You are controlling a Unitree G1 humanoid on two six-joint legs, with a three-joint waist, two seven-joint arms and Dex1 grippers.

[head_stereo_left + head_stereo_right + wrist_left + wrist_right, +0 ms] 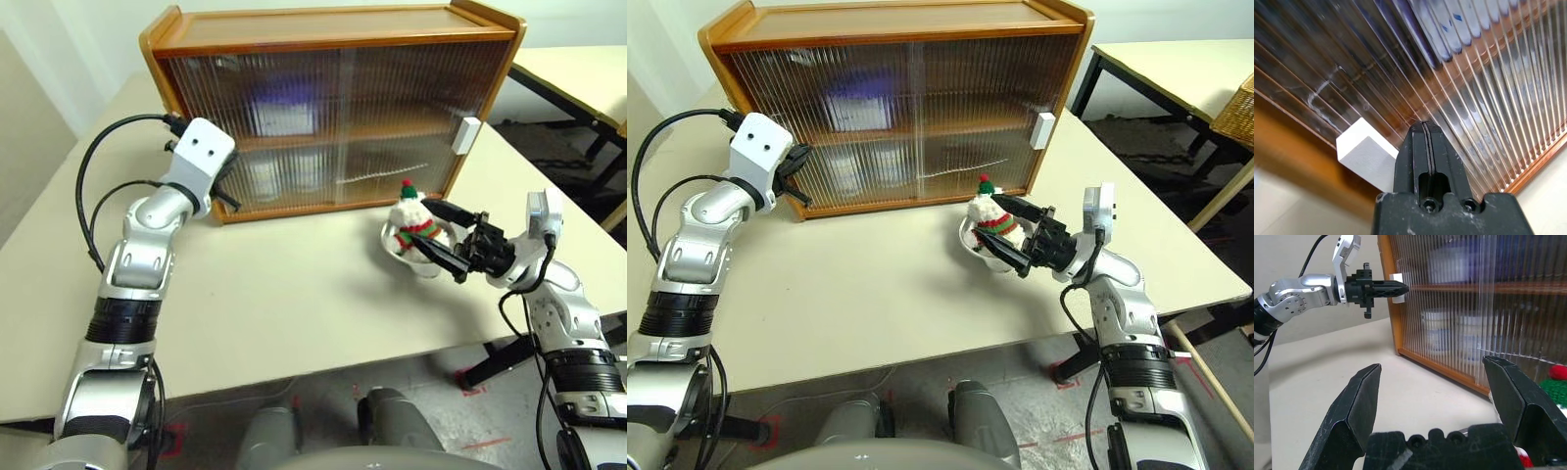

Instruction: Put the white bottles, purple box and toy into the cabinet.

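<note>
The cabinet (333, 39) stands at the back of the table, its ribbed doors drawn across. Behind them the purple box (284, 108) shows blurred on the upper shelf and two white bottles (1436, 330) (1469, 333) on the lower one. My left gripper (1400, 288) is shut, its tip against the white handle (1364, 152) at the cabinet's left edge. The toy (411, 220) sits in a metal bowl (392, 245) in front of the cabinet's right end. My right gripper (422, 224) is open, level with the toy and holding nothing; the wrist view puts the toy (1555, 382) beside one finger.
A second white handle (466, 135) sits on the cabinet's right side. Bare tabletop (294, 294) stretches between my arms to the front edge. Another table (578, 69) stands at the back right, with a wicker basket (1239, 113) beyond.
</note>
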